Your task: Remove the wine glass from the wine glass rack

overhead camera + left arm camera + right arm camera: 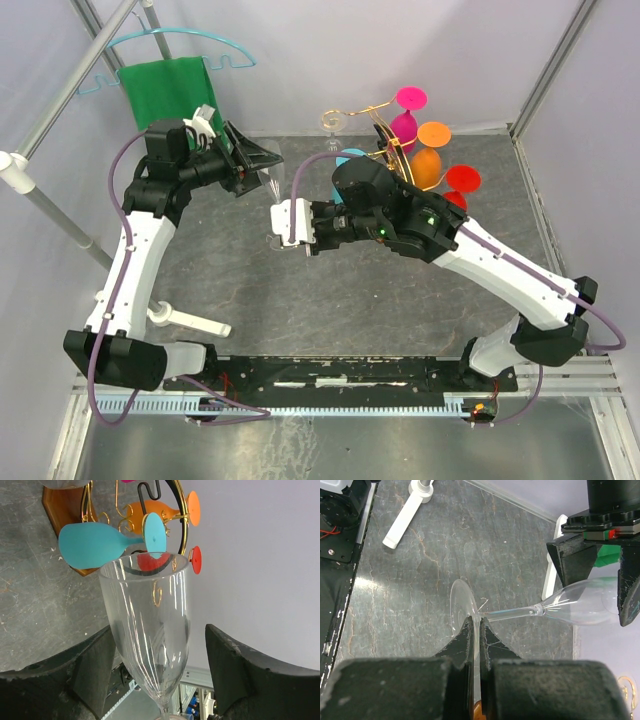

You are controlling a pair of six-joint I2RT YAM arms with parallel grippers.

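Note:
A clear wine glass (270,192) lies level in the air between my two grippers, away from the wine glass rack (392,140). My right gripper (480,622) is shut on the glass's round foot (458,605), and the stem (512,613) points toward the left arm. My left gripper (160,647) is open, its jaws standing either side of the bowl (147,615) with gaps on both sides. The rack, gold wire on a brown wooden base (57,505), stands behind in the left wrist view.
Teal (92,542), orange (150,510) and red (150,562) glasses hang on the rack, with pink (410,100) and one clear (331,122) glass too. A turquoise hanger with green cloth (170,85) hangs back left. A white handle-like object (190,322) lies near the left base.

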